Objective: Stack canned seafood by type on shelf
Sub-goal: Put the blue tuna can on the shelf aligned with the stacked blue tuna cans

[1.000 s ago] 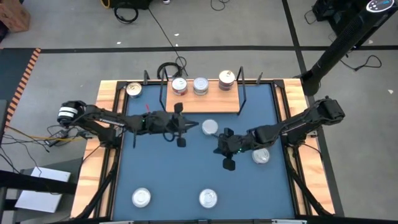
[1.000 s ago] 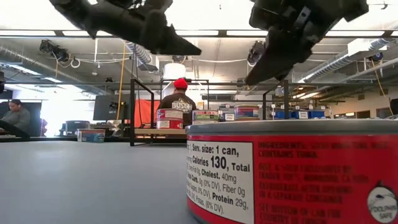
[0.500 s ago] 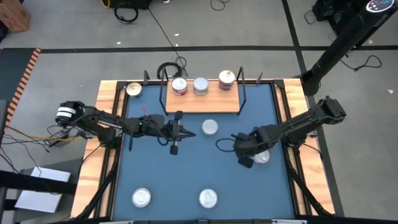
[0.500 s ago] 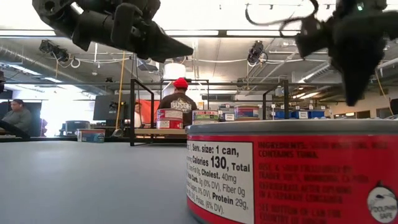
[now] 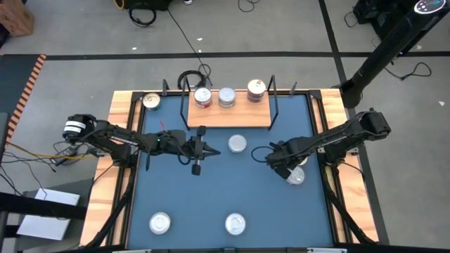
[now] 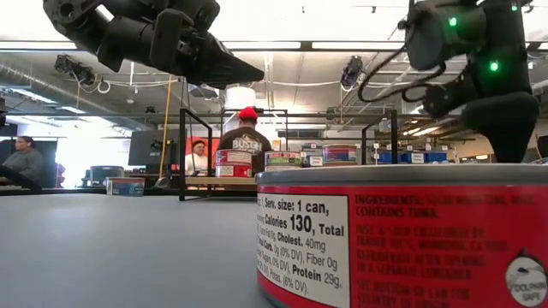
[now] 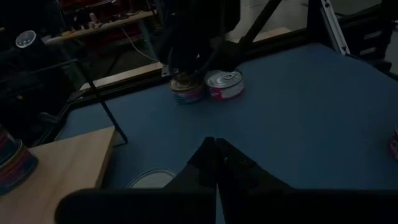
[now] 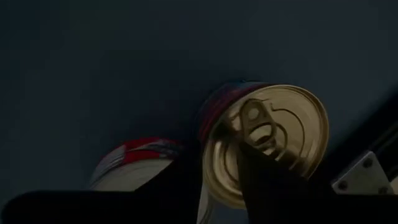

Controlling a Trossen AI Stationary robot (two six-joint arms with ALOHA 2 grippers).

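Observation:
The shelf (image 5: 232, 118) stands at the table's far side with three cans (image 5: 226, 97) on its board. One can (image 5: 238, 144) rests on the blue table just in front of it. My left gripper (image 5: 214, 149) hovers shut and nearly level beside that can, holding nothing. My right gripper (image 5: 281, 167) points down at the table's right, its fingers a little apart over a gold-lidded can (image 8: 273, 134). A red-labelled can (image 8: 134, 167) stands right next to it. In the high view the gripper hides the gold-lidded can. My right gripper has its fingertips (image 8: 249, 162) over the gold lid, near the pull tab (image 8: 258, 124). I cannot tell whether they touch it. The can stands upright on the table.
Two cans (image 5: 160, 223) (image 5: 235, 223) stand near the table's front edge, and one (image 5: 151, 100) sits on the blue table at its far left corner. In the low view a red can (image 6: 402, 235) fills the foreground. Bare blue table lies between the arms and the front cans.
My right gripper has swung from the table's middle toward its right edge and tipped from nearly level to pointing down over the two cans there. My left gripper has sunk a little, drawn back slightly toward the left, then kept still.

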